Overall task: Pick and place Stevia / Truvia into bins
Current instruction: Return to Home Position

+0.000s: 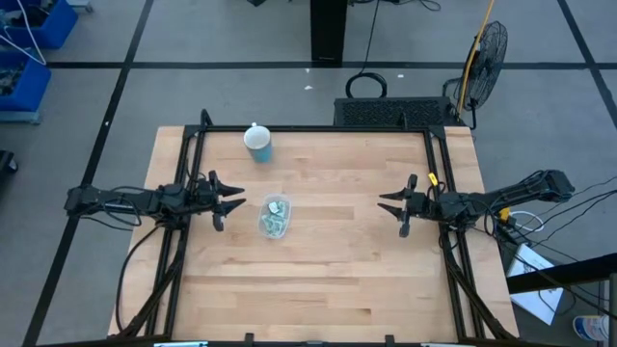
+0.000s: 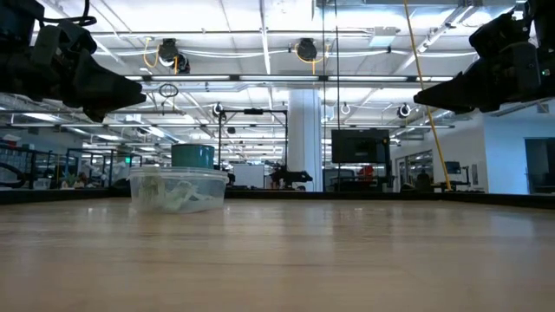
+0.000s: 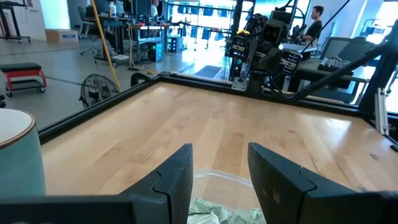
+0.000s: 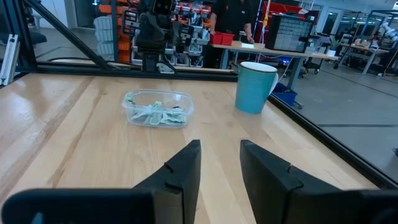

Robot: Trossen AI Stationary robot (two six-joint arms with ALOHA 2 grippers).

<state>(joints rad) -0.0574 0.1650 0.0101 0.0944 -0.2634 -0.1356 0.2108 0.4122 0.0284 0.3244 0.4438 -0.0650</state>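
- The Truvia packets [image 4: 155,116] lie in a loose heap inside the clear container [image 1: 261,222]. It sits on the worktop [image 1: 337,280], a bit to the left of the middle. I see no packets lying outside it.
- The packets are light paper. One bump to the container could tip them out.
- Your left end effector [image 3: 219,149] hangs just beside the container, up off the worktop. Its fingers are apart and hold nothing. If you swing it low on the way home, it may hit the rim.
- The blue cup [image 1: 258,143] stands near the far edge. A wide turn of the left arm could knock it over.
- Your right end effector [image 4: 219,144] is well apart from the container, fingers apart and empty. It is in little danger.
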